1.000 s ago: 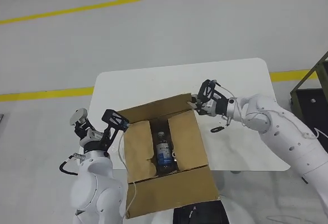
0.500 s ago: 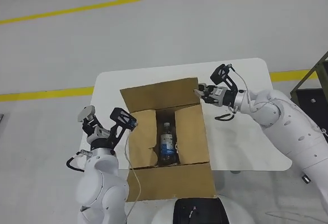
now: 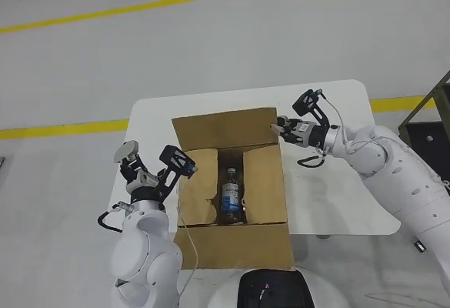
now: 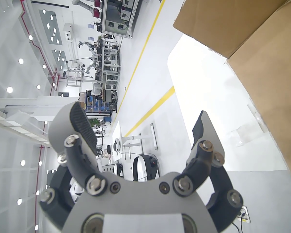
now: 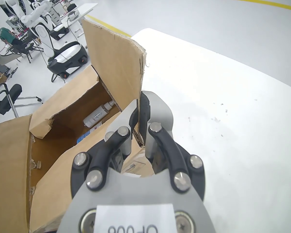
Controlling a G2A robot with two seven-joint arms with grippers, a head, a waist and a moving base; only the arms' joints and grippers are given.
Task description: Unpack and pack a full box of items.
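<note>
Looking from above, where sat the box?
— On the bench, open, bottle inside.
Left wrist?
— Left gripper spread, empty, beside the box.
Right wrist?
— Right gripper clamped the far flap, likely holding it open.

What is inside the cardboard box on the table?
Inside the cardboard box, a bottle lies on the bottom, in the gap between the two side flaps. These folded-in flaps cover much of the inside, but a white bottle can also be seen there.
</note>
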